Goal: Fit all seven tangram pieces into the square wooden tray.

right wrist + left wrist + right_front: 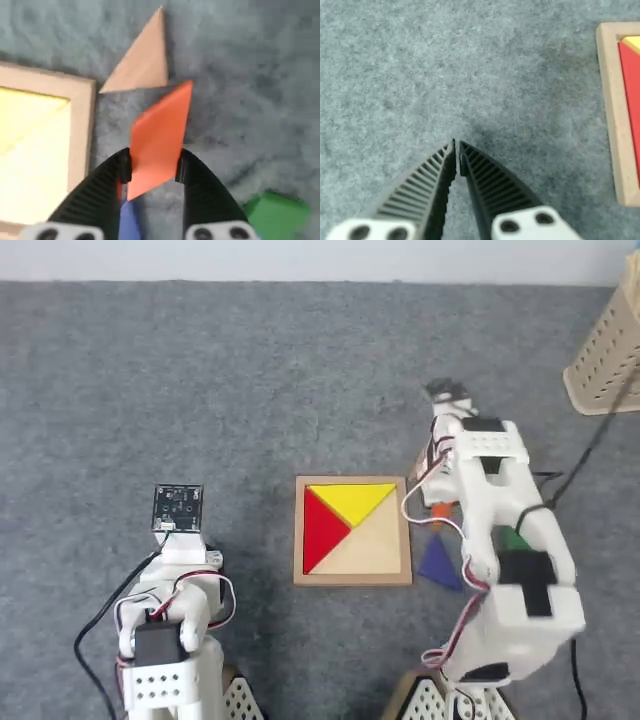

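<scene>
— Where's the orange parallelogram (pixel 159 135)?
— Just beside the wooden tray (pixel 352 581), clamped in the right gripper (pixel 153 162).
— The left gripper (pixel 457 145)?
— Pinched together on nothing, over carpet (pixel 420 75) at the tray's opposite side. A red triangle (pixel 322 528) and a yellow triangle (pixel 350 502) lie inside the tray.

White arms (pixel 500 540), black ribbed pincers (pixel 456 145), red-white cables (pixel 222 592).

The table (pixel 200 390) is covered in grey cloth, fuzzy and matt. The tray (pixel 352 581) is pale bare wood, smooth and matt. The orange piece (pixel 157 135) looks painted and smooth, and the tan triangle (pixel 142 62) is bare wood. The left end effector (pixel 456 145) and right end effector (pixel 153 160) are black matt plastic, ribbed inside. The arm shells (pixel 520 540) are white plastic.
</scene>
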Robot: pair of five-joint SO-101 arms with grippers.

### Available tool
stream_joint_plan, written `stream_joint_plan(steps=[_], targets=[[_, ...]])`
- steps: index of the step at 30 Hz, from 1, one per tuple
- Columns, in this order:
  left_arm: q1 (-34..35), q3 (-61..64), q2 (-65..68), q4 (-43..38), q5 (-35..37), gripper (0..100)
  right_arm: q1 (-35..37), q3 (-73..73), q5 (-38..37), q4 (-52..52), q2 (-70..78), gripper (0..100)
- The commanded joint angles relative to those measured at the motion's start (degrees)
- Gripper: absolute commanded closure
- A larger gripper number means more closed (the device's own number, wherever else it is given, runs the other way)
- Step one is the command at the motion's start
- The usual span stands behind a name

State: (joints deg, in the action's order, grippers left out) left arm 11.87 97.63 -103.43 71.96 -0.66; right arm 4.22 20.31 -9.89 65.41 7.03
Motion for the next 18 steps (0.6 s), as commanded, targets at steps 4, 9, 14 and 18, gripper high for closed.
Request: stream_joint_plan(steps=[4, 9, 14, 18], targets=[[0.3, -1.1, -1.2, 0.4, 0.4, 99, 4.5, 1.1, 9.3, 7.5, -20.4, 99.2], [0.3, -1.1, -1.2, 0.4, 0.4, 99, 13.2, 7.1, 9.8, 4.9, -19.6, 98.9], [0.3, -1.1, -1.2, 0.4, 0.4, 99, 19.5, 7.4, 12.6, 1.3, -9.8, 98.9], [0.3, -1.1, -1.2, 0.4, 0.4, 99, 20.3, 4.5, 13.5, 0.9, -2.7, 98.9]])
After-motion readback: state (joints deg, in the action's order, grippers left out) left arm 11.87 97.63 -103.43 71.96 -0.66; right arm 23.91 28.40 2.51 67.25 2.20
